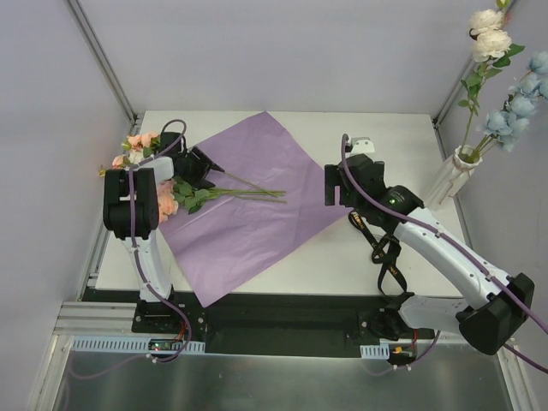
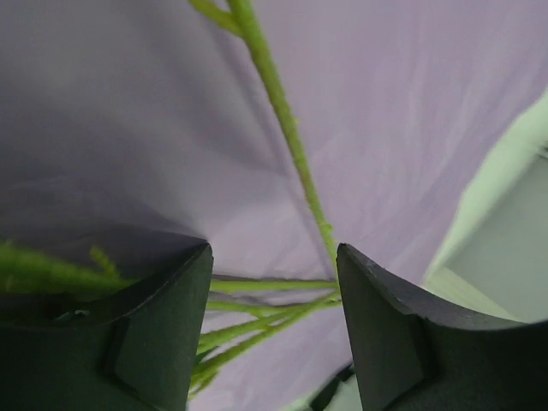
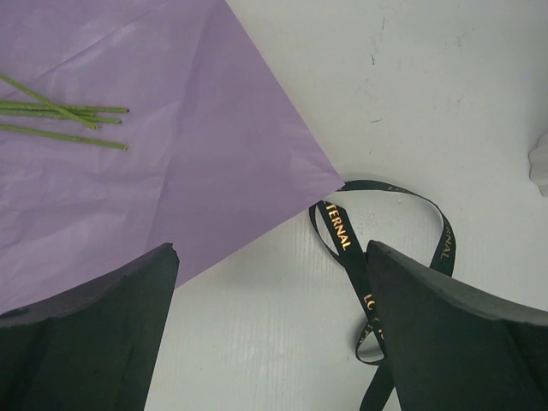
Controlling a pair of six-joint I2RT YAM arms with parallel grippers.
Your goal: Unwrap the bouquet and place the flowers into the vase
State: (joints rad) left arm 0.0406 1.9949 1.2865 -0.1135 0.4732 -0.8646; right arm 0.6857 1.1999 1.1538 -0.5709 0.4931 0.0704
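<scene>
Several flowers (image 1: 192, 195) lie on purple paper (image 1: 248, 235), ribbon (image 3: 336, 227) beside.

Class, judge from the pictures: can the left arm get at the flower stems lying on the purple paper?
Probably yes: the left gripper hovers over the flower stems, jaws apart, nothing covering them.

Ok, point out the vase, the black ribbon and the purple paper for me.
vase (image 1: 451, 178): top external view, on its ribbed side wall.
black ribbon (image 3: 339, 229): right wrist view, on the strand with gold lettering.
purple paper (image 1: 248, 244): top external view, on a bare flat stretch.
</scene>
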